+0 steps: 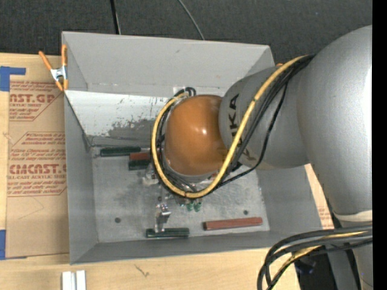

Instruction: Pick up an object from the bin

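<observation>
One camera, high over the grey bin (169, 62), looking down and tilted a bit (the far wall shows as a wide slanted face). Close in: the bin spans most of the frame. Arm (326, 107) at right, large, nearer the lens.

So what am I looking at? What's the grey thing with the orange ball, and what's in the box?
One camera looks down, slightly from the side. The grey thing is a robot arm reaching in from the right; the orange ball is a cover on its wrist, with cables looped round it. The box is a metal bin of small things to pick from. On its floor lie a reddish-brown bar at the lower right, a dark bar at the bottom with a small metal piece just above it, and a second dark bar at the left beside a small red piece. The cover hides what is beneath it, so I cannot tell whether anything is held.
</observation>
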Tool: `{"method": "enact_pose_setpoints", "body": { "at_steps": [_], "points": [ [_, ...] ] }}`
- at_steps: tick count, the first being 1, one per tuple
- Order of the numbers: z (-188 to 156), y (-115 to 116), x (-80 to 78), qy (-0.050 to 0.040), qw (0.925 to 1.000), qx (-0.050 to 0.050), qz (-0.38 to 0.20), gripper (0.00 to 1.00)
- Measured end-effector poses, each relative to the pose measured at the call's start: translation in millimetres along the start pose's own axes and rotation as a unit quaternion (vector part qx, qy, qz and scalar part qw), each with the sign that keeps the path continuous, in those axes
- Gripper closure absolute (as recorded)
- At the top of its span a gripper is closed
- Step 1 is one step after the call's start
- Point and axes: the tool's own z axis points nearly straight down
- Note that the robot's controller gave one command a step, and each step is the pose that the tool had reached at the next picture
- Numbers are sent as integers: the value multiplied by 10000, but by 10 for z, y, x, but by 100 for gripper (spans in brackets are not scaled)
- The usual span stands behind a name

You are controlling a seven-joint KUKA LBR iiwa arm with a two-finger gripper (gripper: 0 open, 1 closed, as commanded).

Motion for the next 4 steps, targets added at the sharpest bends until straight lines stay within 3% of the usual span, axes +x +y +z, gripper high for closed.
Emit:
{"method": "enact_pose_setpoints", "body": {
  "at_steps": [1,2,3,4],
  "points": [
    [-81,-228,-435,44,9999,5,139,0],
    [170,-324,-703,-40,9998,9,-212,0],
    [408,-635,-208,33,9930,-6,-1183,100],
    [409,-635,-208,34,9930,-7,-1182,0]
  ]
}}
